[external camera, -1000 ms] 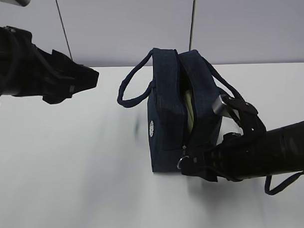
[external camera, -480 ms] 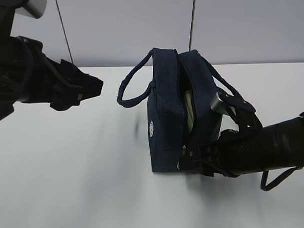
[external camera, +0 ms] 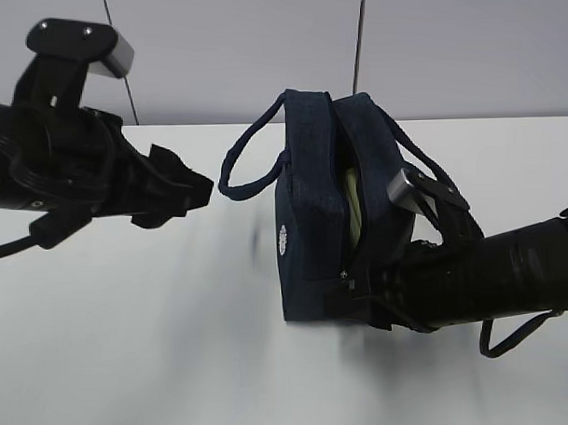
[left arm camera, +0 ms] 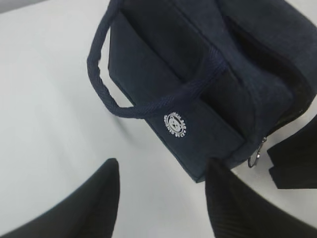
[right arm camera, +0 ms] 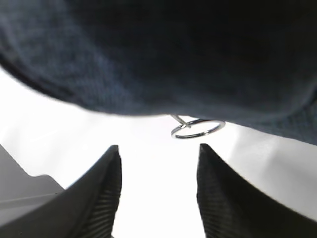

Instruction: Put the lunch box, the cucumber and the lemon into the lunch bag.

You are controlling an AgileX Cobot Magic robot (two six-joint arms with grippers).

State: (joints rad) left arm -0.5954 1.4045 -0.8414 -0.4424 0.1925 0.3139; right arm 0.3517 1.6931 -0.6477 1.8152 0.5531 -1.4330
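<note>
The lunch bag (external camera: 332, 206) is a dark navy fabric tote standing upright on the white table, its 2 loop handles drooping to either side. Its top zipper is open, and through the gap shows a pale green edge (likely the lunch box (external camera: 354, 210), standing on its side within). A small white round emblem (left arm camera: 176, 125) marks one side, and a metal ring pull (right arm camera: 197, 129) hangs at the zipper's lower end.

text: none legible | lunch bag (left arm camera: 198, 94) | white round emblem (left arm camera: 176, 124) (lettering too small)
</note>
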